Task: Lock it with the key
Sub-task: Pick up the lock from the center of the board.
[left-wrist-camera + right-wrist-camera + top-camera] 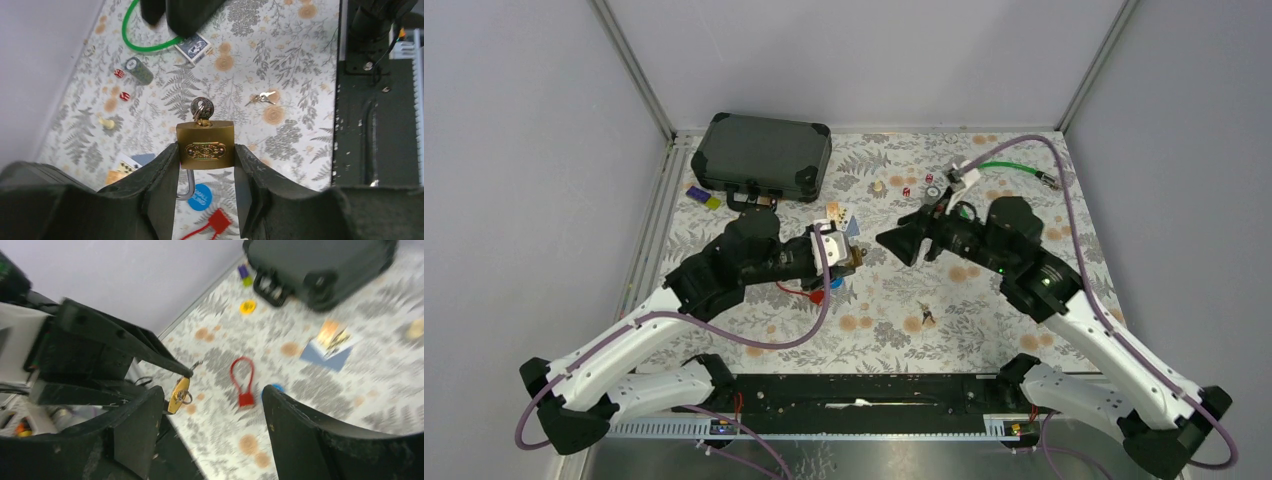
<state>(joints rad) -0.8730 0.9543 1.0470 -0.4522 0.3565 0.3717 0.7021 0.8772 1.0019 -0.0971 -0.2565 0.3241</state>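
Left hand (206, 151) clamps the brass padlock (205, 142); right hand (212, 395), spread empty, should square onto the key (202, 106) before turning.

White arms (624, 345) with black joints (724, 272), black pincers (205, 152) (212, 392) and looping purple cables (754, 343).

The left arm (639, 335) is lying low, its forearm angling up and right toward the centre, its wrist pointing right. The left gripper (852, 257) is clamping a padlock (205, 145) by its two sides, with fingers (160, 175) pressing on each flank. The right arm (1114, 350) is slanting up and left from its base, its wrist pointing left. The right gripper (892, 243) is facing the left one, near it but apart, its jaws standing wide with nothing between them.
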